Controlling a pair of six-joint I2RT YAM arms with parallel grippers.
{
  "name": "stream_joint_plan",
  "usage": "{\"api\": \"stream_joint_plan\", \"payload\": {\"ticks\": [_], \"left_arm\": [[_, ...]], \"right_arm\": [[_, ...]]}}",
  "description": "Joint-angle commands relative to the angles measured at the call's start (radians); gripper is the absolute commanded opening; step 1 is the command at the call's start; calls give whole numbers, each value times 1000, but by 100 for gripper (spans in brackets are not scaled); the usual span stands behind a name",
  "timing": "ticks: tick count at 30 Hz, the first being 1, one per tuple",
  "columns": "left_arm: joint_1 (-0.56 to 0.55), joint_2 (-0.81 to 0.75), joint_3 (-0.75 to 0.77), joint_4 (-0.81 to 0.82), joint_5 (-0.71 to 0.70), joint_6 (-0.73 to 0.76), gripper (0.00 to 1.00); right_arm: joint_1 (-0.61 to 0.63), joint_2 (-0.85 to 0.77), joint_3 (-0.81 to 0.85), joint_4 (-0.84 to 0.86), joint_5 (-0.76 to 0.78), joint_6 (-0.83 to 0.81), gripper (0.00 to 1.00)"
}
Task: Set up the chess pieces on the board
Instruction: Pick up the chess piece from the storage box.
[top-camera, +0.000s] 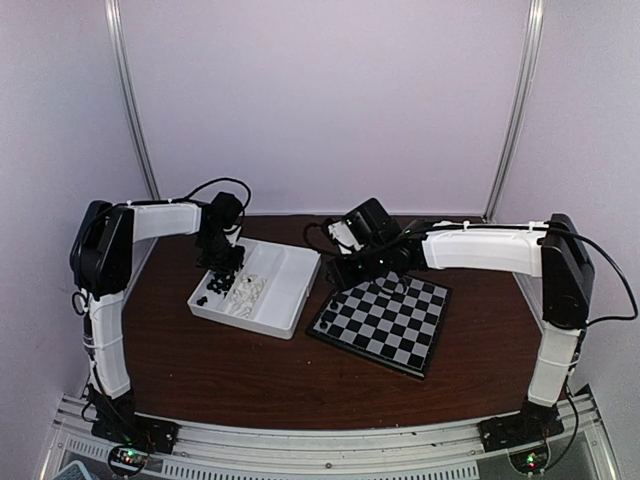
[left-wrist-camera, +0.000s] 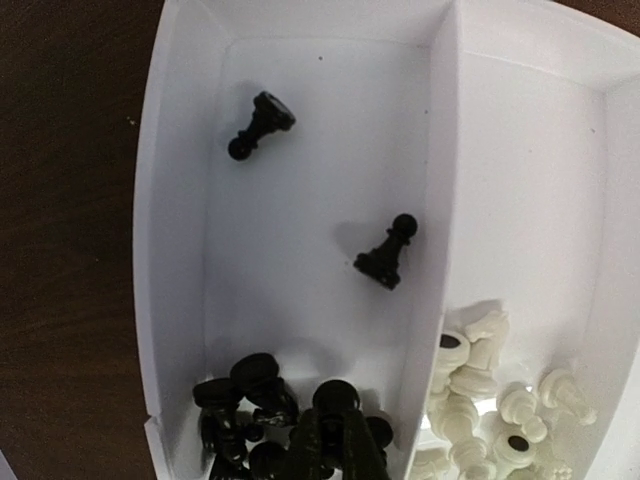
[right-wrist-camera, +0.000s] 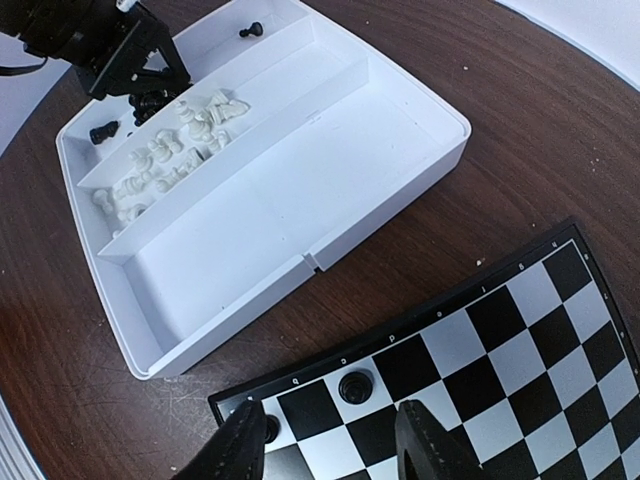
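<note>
Here, chess pieces (left-wrist-camera: 250, 385) crowd left end effector (left-wrist-camera: 328, 442).

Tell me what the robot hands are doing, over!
Left gripper shut among tiny black plastic chessmen in white divided tray. Right gripper open above black-and-grey chequered board, two black pieces on it. Nothing blocking.

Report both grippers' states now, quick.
Left gripper: shut in the black pieces in the tray; a grip on one cannot be told.
Right gripper: open, empty, over the board.
</note>
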Motion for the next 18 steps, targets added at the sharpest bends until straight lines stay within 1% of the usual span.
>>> {"api": "stream_joint_plan", "payload": {"ticks": [1,5,8,13,18], "left_arm": [[8,-117,-2,-13,35,7,2],[7,-189,-26,-19,98,3,0],[-22,-230,-32,-47,150,-2,0],[-131,-306,-58,-62,148,2,0],[-280,-348,-63,-76,137,7,0]], "right_arm": [[5,-61,-29,45,29,19,47],[5,-74,-38,52,43,25,47],[3,-93,-60,65,59,33,47],[-5,-140,-110,82,102,50,47],[-35,-194,-165,66,232,110,46]]}}
